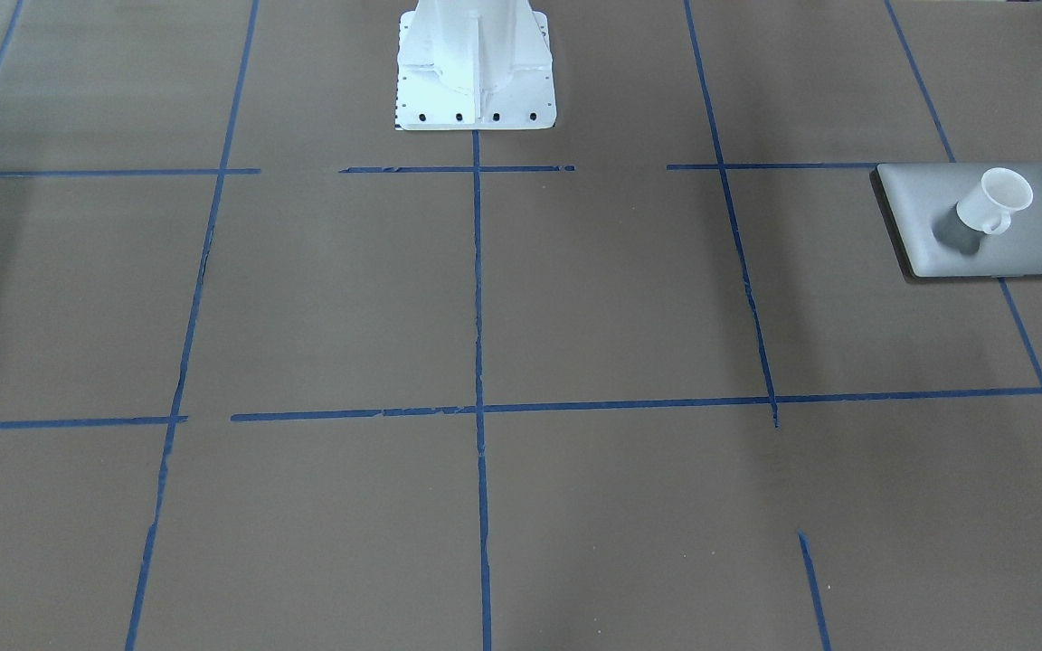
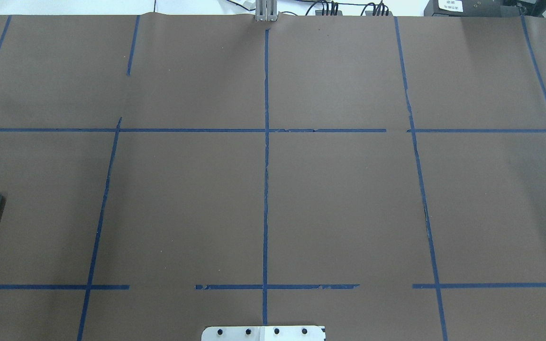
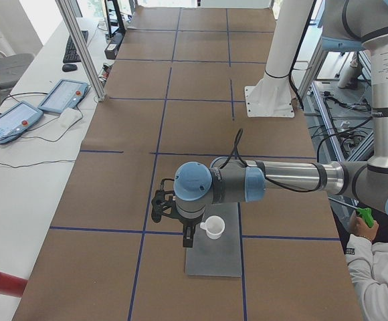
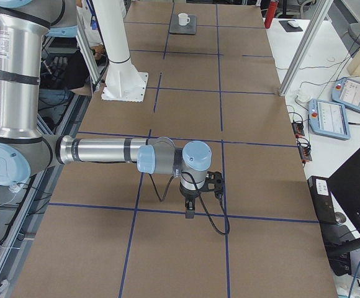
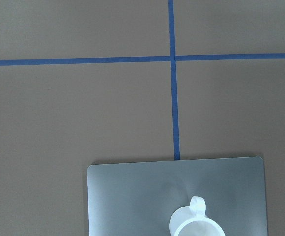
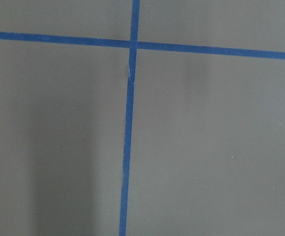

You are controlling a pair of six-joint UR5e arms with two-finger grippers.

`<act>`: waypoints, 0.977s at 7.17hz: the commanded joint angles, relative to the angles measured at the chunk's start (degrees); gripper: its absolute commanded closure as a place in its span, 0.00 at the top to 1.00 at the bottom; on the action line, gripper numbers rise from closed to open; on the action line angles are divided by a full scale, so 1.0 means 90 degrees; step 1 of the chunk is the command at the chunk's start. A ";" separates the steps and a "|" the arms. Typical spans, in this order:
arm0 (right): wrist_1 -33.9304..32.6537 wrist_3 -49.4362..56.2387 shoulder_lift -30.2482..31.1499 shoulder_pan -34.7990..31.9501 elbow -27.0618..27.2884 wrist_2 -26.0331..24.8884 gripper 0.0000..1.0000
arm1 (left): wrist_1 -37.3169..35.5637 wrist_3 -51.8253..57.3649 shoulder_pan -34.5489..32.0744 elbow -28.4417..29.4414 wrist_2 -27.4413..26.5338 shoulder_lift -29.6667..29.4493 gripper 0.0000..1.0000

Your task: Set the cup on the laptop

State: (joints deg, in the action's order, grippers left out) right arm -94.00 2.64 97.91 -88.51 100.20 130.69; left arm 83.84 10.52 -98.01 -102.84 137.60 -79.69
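Cup (image 1: 994, 201) stands upright on the laptop (image 1: 1041, 244) lid, mouth up, roughly mid-lid, handle toward 6 o'clock in the front-facing view. The laptop lies flat on the bench (image 1: 575, 316) at about 2 o'clock of that frame, and only its corner shows at 9 o'clock in the overhead view. In the left wrist view the cup is cut off at 6 o'clock with its handle at 12 o'clock, and no fingers show. The left arm (image 3: 281, 177) reaches over the laptop; the left jaws hang just beside the cup at its 9 o'clock in the left side view. I can't tell whether they touch the cup, or whether they are open or closed, since they show from the side camera only. The right arm (image 4: 99, 151) is well apart from both things, its right jaws pointing down over bare bench by a tape line (image 4: 167, 211) crossing; their state also can't be told. The goal looks met, as the cup rests on the laptop unsupported as far as I can see. Likely only left arm clearance and retreat are left, if anything.
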 commanded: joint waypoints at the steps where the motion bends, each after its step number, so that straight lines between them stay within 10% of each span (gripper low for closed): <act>1: -0.0005 0.0000 0.0000 0.0000 0.0000 0.0001 1.00 | -0.0009 0.0003 0.0272 0.0069 -0.0171 -0.0061 1.00; 7: -0.0004 0.0000 0.0000 0.0000 0.0000 0.0001 1.00 | -0.0058 0.0003 0.0343 0.0079 -0.0182 -0.0052 1.00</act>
State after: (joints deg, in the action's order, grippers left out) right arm -94.00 2.64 97.91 -88.51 100.20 130.69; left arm 83.39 10.55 -94.94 -102.14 136.00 -80.16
